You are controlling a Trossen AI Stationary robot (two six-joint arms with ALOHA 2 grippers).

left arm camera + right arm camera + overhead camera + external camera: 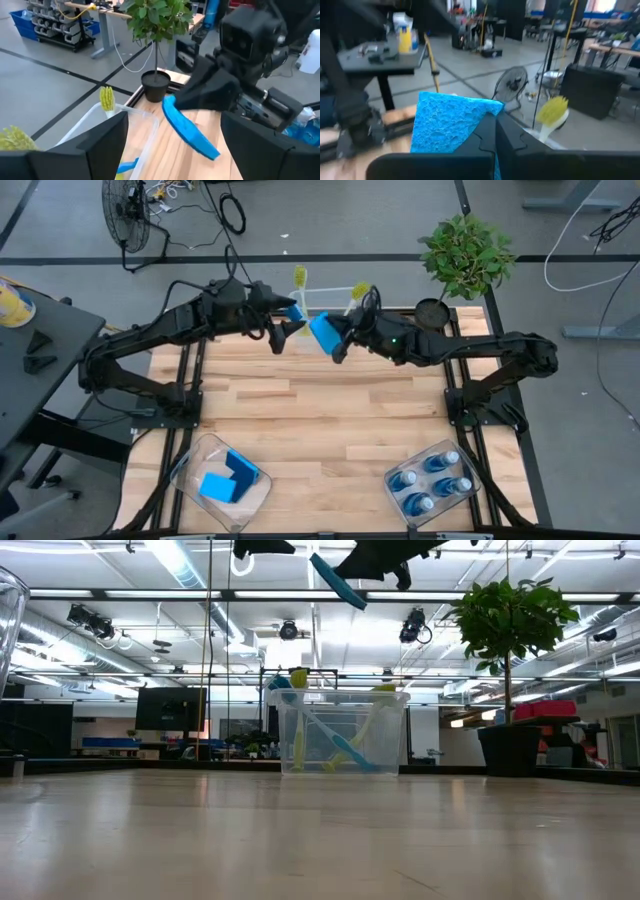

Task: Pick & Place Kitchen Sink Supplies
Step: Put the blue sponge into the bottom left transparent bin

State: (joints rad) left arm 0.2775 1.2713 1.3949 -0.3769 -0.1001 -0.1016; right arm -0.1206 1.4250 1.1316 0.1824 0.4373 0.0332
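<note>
A light blue sponge (pixel 322 332) hangs high above the table's far middle, with my right gripper (pixel 338 340) shut on it. In the low view the sponge (pixel 336 580) shows edge-on and slanted. My left gripper (pixel 283 330) is just left of it, open; in its wrist view the fingers (pixel 100 145) stand wide apart and face the sponge (pixel 190 129) without touching it. Yellow-green brushes (pixel 299 277) and a blue brush (pixel 347 752) stand in a clear bin (pixel 340 730) at the far edge. My right gripper pinches the sponge between its two shut fingers (pixel 492 132) at one edge (pixel 479 120). The fingers come about level from the table's right side. The sponge is lifted clear of the table and tilted, most of it sticking out beyond the fingertips.
A clear bin (pixel 190 465) with blue sponges lies at the near left. Another bin (pixel 395 470) with several blue bottles is at the near right. A potted plant (pixel 465 255) stands at the far right corner. Bare wood (pixel 320 420) lies between.
</note>
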